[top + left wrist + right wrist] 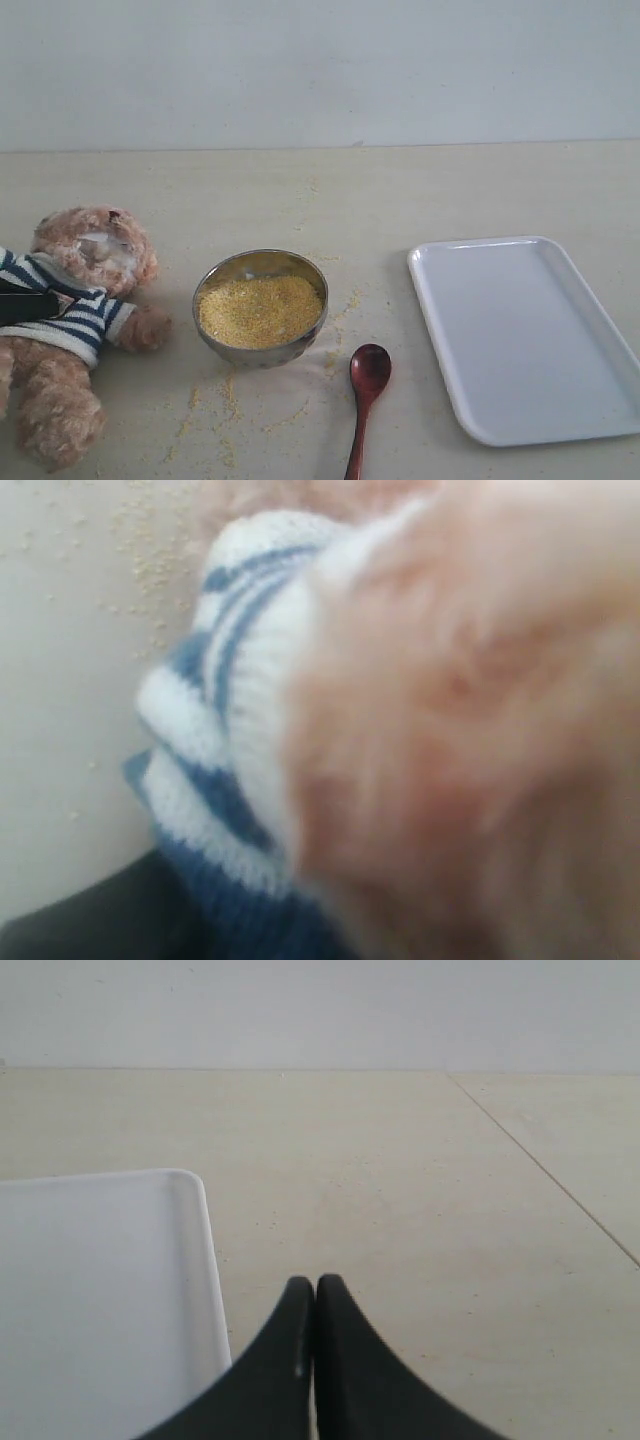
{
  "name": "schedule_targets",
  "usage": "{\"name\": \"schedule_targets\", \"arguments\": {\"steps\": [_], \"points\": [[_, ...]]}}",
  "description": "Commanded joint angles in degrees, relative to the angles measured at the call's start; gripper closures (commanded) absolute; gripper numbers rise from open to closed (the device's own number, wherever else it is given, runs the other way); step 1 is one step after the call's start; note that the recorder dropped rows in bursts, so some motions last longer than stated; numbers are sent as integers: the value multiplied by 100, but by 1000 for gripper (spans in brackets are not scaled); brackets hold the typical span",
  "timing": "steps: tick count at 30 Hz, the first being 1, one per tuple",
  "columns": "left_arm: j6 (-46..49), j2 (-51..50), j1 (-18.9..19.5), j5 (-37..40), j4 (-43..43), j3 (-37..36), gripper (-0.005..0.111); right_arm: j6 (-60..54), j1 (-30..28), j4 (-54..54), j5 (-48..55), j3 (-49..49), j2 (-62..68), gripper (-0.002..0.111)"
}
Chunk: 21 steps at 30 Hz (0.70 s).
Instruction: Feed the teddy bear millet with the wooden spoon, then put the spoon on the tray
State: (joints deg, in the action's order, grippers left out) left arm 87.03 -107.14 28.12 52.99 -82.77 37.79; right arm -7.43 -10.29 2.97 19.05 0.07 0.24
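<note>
The teddy bear lies on its back at the table's left edge, in its striped shirt. A black finger of my left gripper lies across its chest. The left wrist view is filled with blurred fur and shirt, and only one dark finger shows, but the jaws have stopped partly open, most likely gripping the bear. Millet fills the steel bowl mid-table. The wooden spoon lies on the table just right of the bowl, with nothing holding it. The white tray on the right holds nothing. My right gripper is shut and empty beside the tray's corner.
Loose millet grains are scattered on the beige table in front of and around the bowl, and some grains lie near the bear. A pale wall stands behind the table.
</note>
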Motion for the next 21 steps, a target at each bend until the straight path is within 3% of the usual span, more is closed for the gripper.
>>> {"name": "schedule_targets", "arguments": {"steps": [1,5,10,21], "points": [[-6,-16,-1,442,-494,23,102,-19,13,-7,-51,-7,-24,109],[-6,-16,8,1698,-1616,23,102,-19,13,-7,-51,-7,-24,109],[-1166,277,8,1698,-1717,23,102,-19,13,-7,-51,-7,-24,109],[-1206,444,-44,1698,-1717,-352,102,-19,13,-7,-51,-7,-24,109]]}}
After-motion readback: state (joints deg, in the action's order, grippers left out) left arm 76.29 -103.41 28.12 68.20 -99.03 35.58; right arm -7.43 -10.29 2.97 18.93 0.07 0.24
